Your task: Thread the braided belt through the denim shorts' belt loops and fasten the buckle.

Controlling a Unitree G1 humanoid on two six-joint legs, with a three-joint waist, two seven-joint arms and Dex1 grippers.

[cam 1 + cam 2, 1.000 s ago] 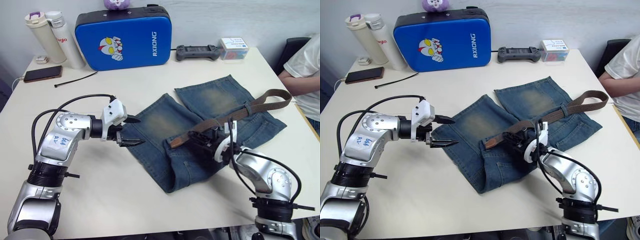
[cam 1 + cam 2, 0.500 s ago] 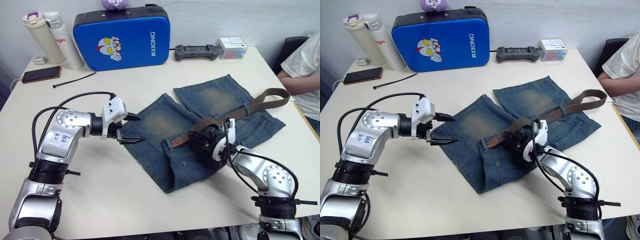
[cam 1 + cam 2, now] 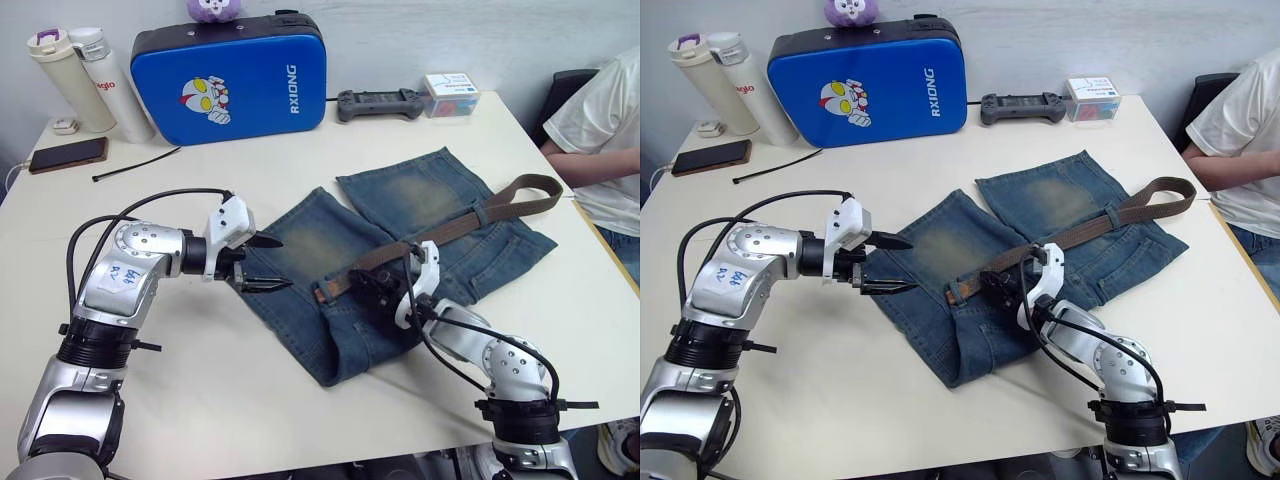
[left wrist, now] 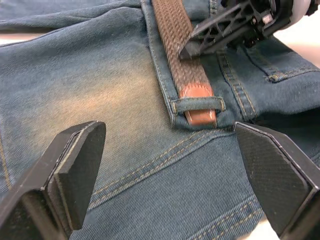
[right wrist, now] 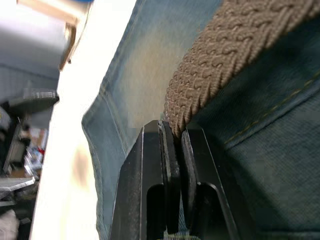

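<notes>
Right jaws (image 3: 1002, 284): pressed together on the braided belt (image 3: 1095, 222), pinching it edge-on near its tan tip.
Left jaws (image 3: 262, 263): spread wide, hovering at the left edge of the denim shorts (image 3: 400, 250), touching nothing.
Belt tip (image 4: 199, 102): tan leather end tucked under one belt loop (image 4: 198, 104) on the waistband.
Braided belt: runs from the tip rightward and farther across the shorts, looping off their right edge.
Denim shorts: flat on the white bench (image 3: 300, 400), mid-scene.
</notes>
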